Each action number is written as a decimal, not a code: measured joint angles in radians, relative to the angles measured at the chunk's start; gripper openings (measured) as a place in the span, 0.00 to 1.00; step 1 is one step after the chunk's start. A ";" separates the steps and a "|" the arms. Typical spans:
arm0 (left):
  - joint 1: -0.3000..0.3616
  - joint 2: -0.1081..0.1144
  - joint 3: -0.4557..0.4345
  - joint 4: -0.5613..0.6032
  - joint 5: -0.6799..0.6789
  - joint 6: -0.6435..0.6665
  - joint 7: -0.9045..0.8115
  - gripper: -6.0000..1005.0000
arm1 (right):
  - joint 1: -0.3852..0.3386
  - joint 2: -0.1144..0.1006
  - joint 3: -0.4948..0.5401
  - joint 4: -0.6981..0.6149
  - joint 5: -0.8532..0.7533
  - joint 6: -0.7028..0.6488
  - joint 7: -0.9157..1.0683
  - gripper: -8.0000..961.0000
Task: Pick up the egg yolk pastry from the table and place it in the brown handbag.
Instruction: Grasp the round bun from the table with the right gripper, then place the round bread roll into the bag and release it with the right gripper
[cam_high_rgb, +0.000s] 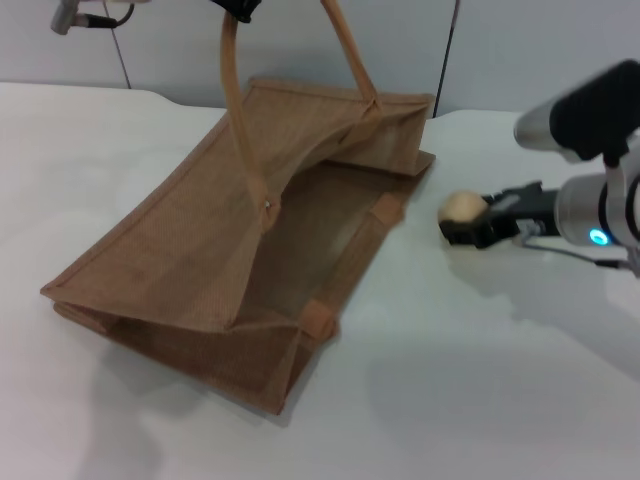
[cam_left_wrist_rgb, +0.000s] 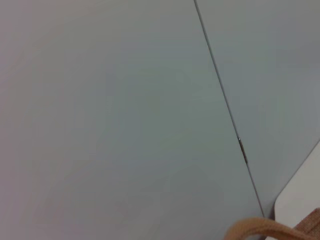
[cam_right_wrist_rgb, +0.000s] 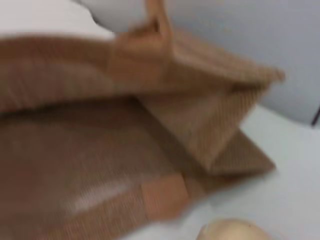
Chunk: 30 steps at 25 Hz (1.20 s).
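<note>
You see a grey wall (cam_left_wrist_rgb: 110, 115) with one thin seam, behind the brown handbag's handle (cam_left_wrist_rgb: 260, 231) and the table (cam_left_wrist_rgb: 300, 187) corner.

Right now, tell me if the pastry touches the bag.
Apart. The head view shows bare table between the pastry, in the right gripper, and the bag.
</note>
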 joint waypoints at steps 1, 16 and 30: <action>-0.002 0.000 0.000 0.000 0.000 0.000 0.000 0.12 | -0.001 -0.001 0.005 -0.021 -0.001 -0.010 0.000 0.67; -0.072 0.000 0.036 0.005 -0.012 0.000 -0.004 0.12 | 0.061 0.005 0.003 -0.105 -0.004 -0.064 -0.025 0.66; -0.148 -0.001 0.065 0.009 -0.012 0.005 -0.029 0.12 | 0.191 0.008 -0.059 -0.021 0.035 -0.064 -0.107 0.65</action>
